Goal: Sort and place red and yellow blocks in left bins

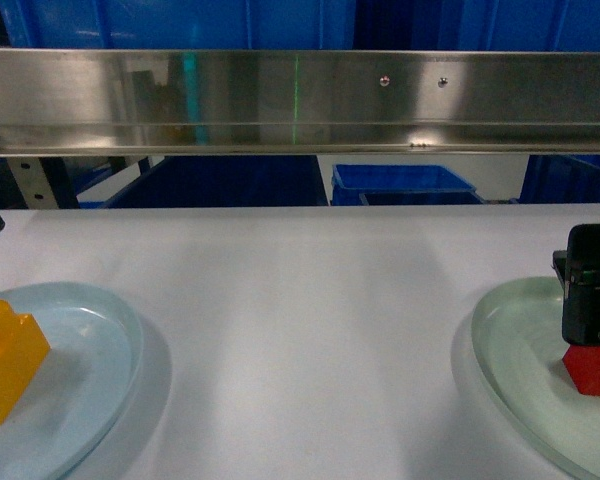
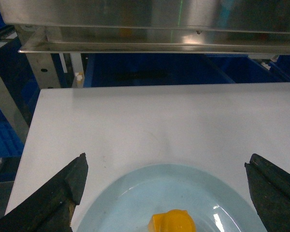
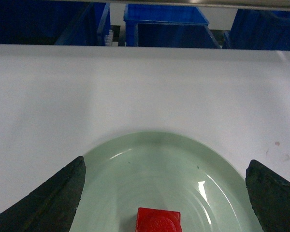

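Note:
The yellow block (image 1: 5, 362) sits on a pale blue plate (image 1: 100, 330) at the near left, and it also shows in the left wrist view as a yellow block (image 2: 173, 221). My left gripper (image 2: 166, 166) hangs open above that plate, with the block behind and between its fingers. On a pale green plate (image 1: 520, 340) at the near right lies the red block (image 1: 592, 368). My right gripper (image 3: 166, 168) is open over the red block (image 3: 158, 221), touching nothing. Blue bins (image 1: 405, 183) stand beyond the table's far edge.
A steel rail (image 1: 300, 95) runs across above the table's far edge. Behind it stand more dark blue crates (image 1: 220, 180), and another blue crate (image 3: 166, 14) shows in the right wrist view. The white tabletop (image 1: 300, 300) stretches between the two plates.

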`<state>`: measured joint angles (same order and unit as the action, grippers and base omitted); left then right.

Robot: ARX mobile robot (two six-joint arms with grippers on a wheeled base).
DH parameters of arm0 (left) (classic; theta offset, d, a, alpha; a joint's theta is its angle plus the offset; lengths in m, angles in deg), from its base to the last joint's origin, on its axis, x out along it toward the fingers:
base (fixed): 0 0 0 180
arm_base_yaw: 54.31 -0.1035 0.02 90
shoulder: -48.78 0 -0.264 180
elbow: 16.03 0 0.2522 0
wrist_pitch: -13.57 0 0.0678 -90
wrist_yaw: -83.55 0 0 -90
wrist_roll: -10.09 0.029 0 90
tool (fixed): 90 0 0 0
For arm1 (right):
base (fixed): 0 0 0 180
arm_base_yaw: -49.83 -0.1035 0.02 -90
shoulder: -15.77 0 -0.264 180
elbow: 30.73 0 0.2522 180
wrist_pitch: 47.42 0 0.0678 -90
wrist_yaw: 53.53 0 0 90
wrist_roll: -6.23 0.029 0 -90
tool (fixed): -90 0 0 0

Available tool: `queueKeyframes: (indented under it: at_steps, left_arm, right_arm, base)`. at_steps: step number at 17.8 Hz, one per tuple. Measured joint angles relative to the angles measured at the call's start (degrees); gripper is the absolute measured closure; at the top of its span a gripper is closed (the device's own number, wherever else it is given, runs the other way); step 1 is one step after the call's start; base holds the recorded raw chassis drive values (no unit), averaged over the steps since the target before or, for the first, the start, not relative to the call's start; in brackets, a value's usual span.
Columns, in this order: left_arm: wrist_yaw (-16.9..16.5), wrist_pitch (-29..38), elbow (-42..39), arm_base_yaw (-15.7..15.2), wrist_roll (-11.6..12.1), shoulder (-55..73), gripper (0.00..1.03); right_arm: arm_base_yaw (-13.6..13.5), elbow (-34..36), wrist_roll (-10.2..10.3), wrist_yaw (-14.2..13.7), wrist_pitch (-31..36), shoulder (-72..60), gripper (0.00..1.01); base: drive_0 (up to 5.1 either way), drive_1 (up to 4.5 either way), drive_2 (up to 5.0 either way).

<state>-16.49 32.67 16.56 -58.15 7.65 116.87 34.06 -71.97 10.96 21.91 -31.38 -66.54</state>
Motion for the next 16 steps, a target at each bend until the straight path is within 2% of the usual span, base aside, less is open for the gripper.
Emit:
queueKeyframes:
  at_steps: [2,4,8,13,16]
  left_arm:
    - [0.0,0.0,0.0,0.0,0.0,0.0,0.05]
    - [0.0,0.0,0.0,0.0,0.0,0.0,0.05]
    - [0.0,0.0,0.0,0.0,0.0,0.0,0.05]
    - [0.0,0.0,0.0,0.0,0.0,0.0,0.05]
    - [0.0,0.0,0.0,0.0,0.0,0.0,0.05]
  right_arm:
    - [-0.8,1.7,0.7,-2.9,2.7,-1.3,0.03]
    - [-1.1,2.7,1.8,-4.2,3.0,-1.8,0.03]
    - [-1.1,2.4,5.2,-3.9,2.9,-5.3,0.03]
    - [-1.9,1.5,9.3,-5.7,3.0,-8.9,0.03]
    - [-3.4,1.3,9.6,-7.4,5.3,-10.7,0.03]
  base:
    - [0.0,0.0,0.0]
    - [0.0,0.0,0.0]
    - [0.0,0.0,0.0]
    - [0.0,0.0,0.0]
    - [0.0,0.0,0.0]
